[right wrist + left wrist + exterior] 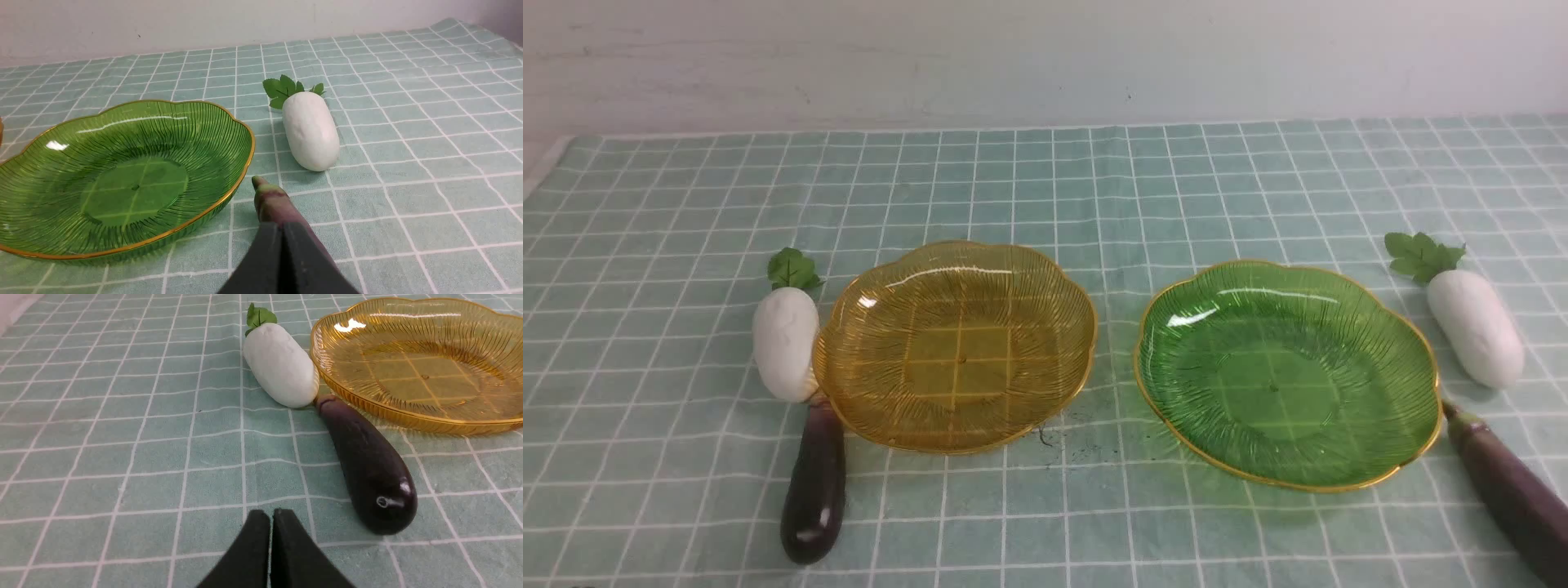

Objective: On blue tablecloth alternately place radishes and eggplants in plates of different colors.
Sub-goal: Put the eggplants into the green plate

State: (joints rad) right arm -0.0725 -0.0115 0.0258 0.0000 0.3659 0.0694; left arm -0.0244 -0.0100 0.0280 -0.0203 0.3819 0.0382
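Note:
On the blue tablecloth stand an empty amber plate and an empty green plate. Left of the amber plate lie a white radish and, nearer me, a dark eggplant. Right of the green plate lie the other radish and eggplant. My left gripper is shut and empty, near the left eggplant's blunt end. My right gripper is shut and empty, above the right eggplant. Neither gripper shows in the front view.
A pale wall runs behind the table's far edge. The cloth's left edge shows at the far left. A small dark smudge marks the cloth between the plates.

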